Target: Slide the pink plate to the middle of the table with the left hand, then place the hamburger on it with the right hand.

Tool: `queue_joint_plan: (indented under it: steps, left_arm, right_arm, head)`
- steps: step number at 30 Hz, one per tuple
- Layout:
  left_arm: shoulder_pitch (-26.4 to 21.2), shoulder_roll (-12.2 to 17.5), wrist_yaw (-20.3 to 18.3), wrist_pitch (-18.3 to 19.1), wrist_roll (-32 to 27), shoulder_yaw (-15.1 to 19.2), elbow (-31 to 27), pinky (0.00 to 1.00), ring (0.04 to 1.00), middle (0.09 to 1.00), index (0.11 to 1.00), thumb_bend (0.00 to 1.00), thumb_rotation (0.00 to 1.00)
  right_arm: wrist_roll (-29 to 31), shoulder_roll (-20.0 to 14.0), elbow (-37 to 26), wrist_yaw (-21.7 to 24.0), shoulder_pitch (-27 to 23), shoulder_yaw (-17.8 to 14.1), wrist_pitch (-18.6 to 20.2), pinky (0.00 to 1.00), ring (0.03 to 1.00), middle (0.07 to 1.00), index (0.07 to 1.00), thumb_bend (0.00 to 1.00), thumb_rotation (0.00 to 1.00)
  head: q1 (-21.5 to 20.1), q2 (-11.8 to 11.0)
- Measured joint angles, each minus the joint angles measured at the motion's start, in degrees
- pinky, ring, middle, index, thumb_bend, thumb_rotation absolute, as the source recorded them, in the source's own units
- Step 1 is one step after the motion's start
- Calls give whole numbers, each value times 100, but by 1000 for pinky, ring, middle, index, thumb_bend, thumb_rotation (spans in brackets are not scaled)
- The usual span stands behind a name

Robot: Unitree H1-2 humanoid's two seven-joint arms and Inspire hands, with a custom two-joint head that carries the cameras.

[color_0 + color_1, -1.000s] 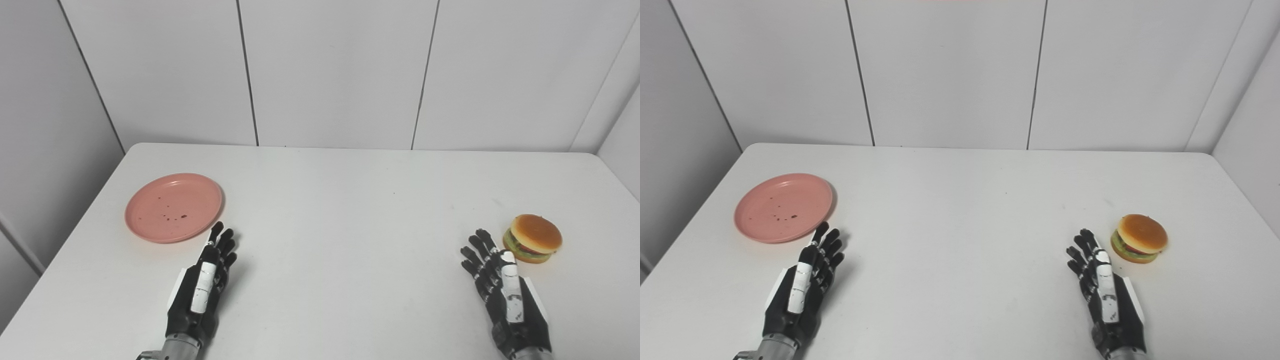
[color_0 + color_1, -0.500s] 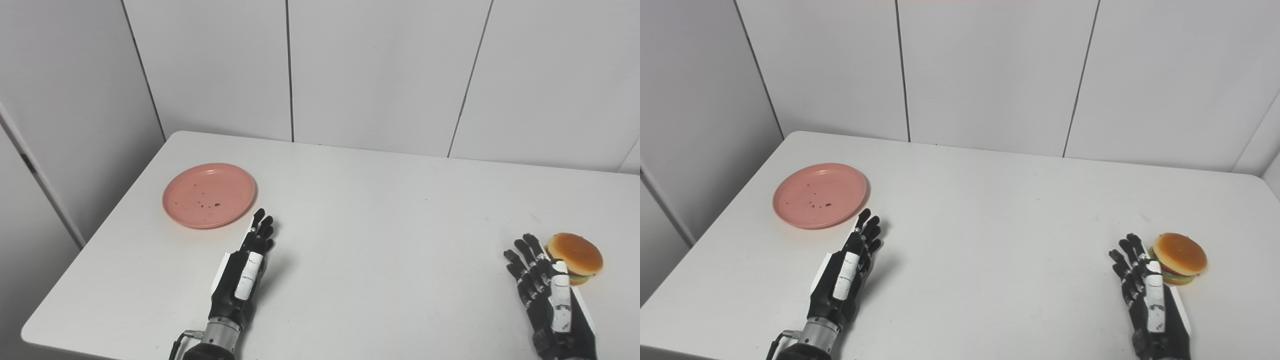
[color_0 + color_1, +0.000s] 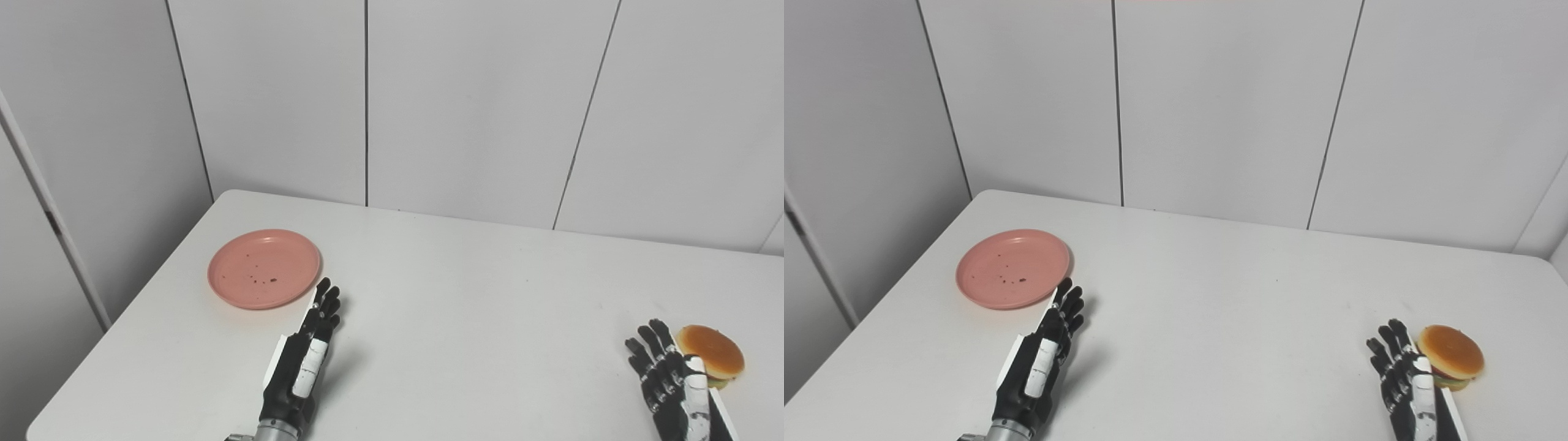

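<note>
The pink plate (image 3: 264,268) lies flat at the table's left side, with a few dark specks on it. My left hand (image 3: 304,358) rests open just to the right of and nearer than the plate, its fingertips close beside the rim; whether they touch it I cannot tell. A hamburger (image 3: 712,354) with a tan bun sits at the far right near the front. My right hand (image 3: 672,389) is open just left of the hamburger, fingers apart, holding nothing; its lower part is cut off by the picture's bottom edge.
The white table (image 3: 478,306) has its left edge near the plate and its front edge under the hands. Grey panelled walls (image 3: 478,104) close off the back and the left.
The whole picture has shifted: the camera turned left and tilted up, so everything sits lower and further right. Both hands have moved a little forward; neither the plate nor the hamburger has visibly moved on the table.
</note>
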Motion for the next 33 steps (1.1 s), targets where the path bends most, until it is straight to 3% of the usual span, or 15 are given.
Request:
queue_joint_plan:
  steps: [3,10,33]
  left_arm:
    - [-37,-7,-11,-131,-6,-4,97,1000,1000,999,1000,962,898]
    - [-76,-18,-46,-286,-12,-12,163,1000,1000,1000,1000,957,908]
    - [-79,-39,-45,-299,-222,109,68,1000,998,973,1000,1000,869]
  right_arm:
    - [-2,-54,178,43,-120,-3,-34,1000,944,971,982,890,1000]
    - [-5,-113,545,150,-365,-46,-247,1000,939,962,971,849,1000]
    - [-287,-52,388,141,-282,61,-331,980,922,948,944,861,1000]
  head:
    - [0,-123]
    - [-44,-176]
    - [-378,17]
